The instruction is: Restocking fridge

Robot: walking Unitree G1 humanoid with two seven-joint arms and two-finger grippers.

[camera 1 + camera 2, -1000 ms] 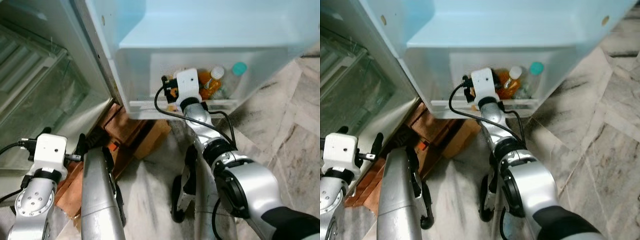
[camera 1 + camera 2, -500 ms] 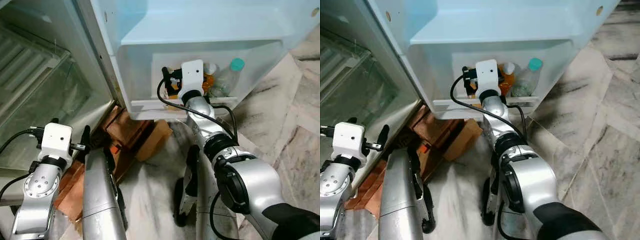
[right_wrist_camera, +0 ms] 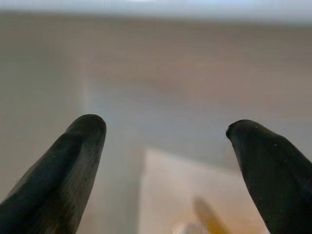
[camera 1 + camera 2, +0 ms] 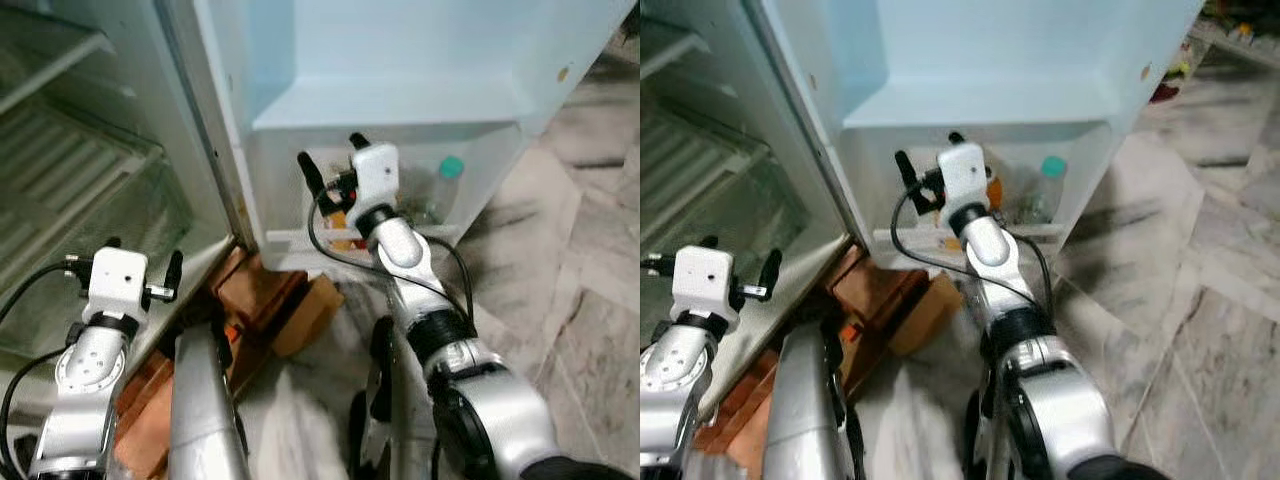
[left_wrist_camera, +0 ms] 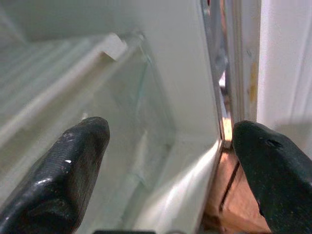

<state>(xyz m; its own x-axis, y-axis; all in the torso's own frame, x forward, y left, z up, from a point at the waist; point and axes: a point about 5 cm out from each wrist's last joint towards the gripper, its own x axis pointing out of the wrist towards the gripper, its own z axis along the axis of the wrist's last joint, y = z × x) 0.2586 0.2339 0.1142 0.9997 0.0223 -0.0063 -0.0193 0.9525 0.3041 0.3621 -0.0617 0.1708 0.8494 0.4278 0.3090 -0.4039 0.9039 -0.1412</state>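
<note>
Left eye view: fridge door [image 4: 400,60] stands open, its inner side facing the camera; the fridge interior [image 4: 70,170] lies to the robot's left.
Door bin: lowest door shelf [image 4: 480,190], pale translucent wall, front rail along its lower edge.
Clear bottle: green-capped bottle [image 4: 447,185] stands upright in the door bin, toward the bin's right end.
Orange item: an orange object [image 4: 993,192] sits in the same bin, just behind the right wrist housing; largely hidden, type cannot be told.
Right gripper: right gripper [image 4: 330,160] is raised at the upper edge of the door bin, left of the green-capped bottle and apart from it.
Right gripper state: two black fingers [image 3: 58,180] are spread wide with nothing between them; the right wrist view shows the blurred bin wall beyond and a faint orange patch low down.
Left gripper: left gripper [image 5: 168,170] is held low at the bottom edge of the fridge interior, near the door hinge side.
Left gripper state: fingers [image 5: 73,161] are parted and empty; the left wrist view looks past them at a glass shelf [image 5: 97,97] and the cabinet edge.
Floor: marble tiles [image 4: 580,300] with grey veining.
Under fridge: reddish-brown bricks [image 4: 255,290] and a brown box [image 4: 305,315] lie by the fridge's lower corner.
</note>
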